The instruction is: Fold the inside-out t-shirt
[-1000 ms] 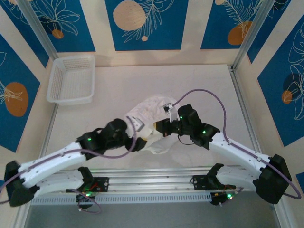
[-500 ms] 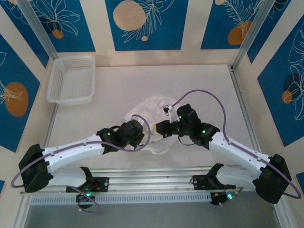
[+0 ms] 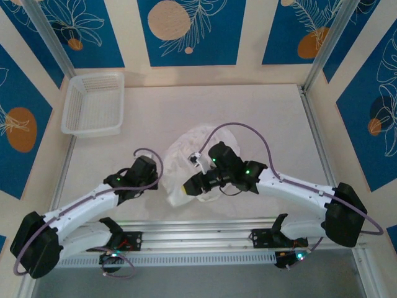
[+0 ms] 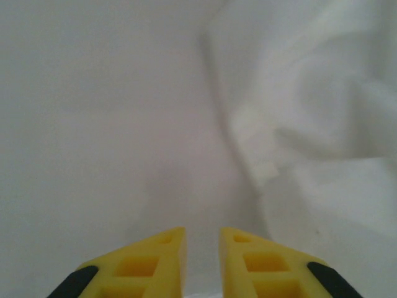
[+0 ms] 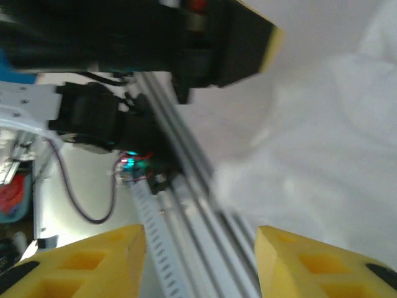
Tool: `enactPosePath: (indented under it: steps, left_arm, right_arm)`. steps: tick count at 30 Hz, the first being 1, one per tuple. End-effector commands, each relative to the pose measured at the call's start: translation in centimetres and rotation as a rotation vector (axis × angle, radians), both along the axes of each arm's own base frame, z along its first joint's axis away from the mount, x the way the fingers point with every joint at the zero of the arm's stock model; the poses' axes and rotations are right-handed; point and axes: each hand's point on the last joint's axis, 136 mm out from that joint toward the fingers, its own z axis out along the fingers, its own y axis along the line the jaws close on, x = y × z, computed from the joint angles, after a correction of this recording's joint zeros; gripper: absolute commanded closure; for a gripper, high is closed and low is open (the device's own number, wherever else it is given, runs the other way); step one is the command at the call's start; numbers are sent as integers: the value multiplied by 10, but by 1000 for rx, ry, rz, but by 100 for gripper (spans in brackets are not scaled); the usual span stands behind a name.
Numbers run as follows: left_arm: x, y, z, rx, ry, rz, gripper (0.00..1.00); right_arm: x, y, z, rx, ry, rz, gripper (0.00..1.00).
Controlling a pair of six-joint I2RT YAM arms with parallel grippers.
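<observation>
Left wrist, my left tool [image 4: 201, 234] nearly closed, empty, beside the inside-out t-shirt [image 4: 310, 93], right tool [image 5: 198, 236] gaping, empty, over it.

View from my remote station: a pale table [image 3: 260, 112] stands boxed in by cream walls [image 3: 250, 37] hung with blue panels [image 3: 211, 37] bearing white leaf outlines and orange discs. Metal posts [image 3: 329, 46] rise at the back corners. A slotted metal rail [image 3: 198, 238] lines the near edge. Lighting is even, shadows soft.
</observation>
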Motion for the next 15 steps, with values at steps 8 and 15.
enactPosePath:
  steps: [8, 15]
  left_arm:
    - [-1, 1, 0, -273, 49, 134, 74]
    - [3, -7, 52, -330, -109, 19, 59]
  right_arm:
    - [5, -3, 16, -28, -443, 24, 45]
    - [-57, -1, -61, -218, -998, 692, 45]
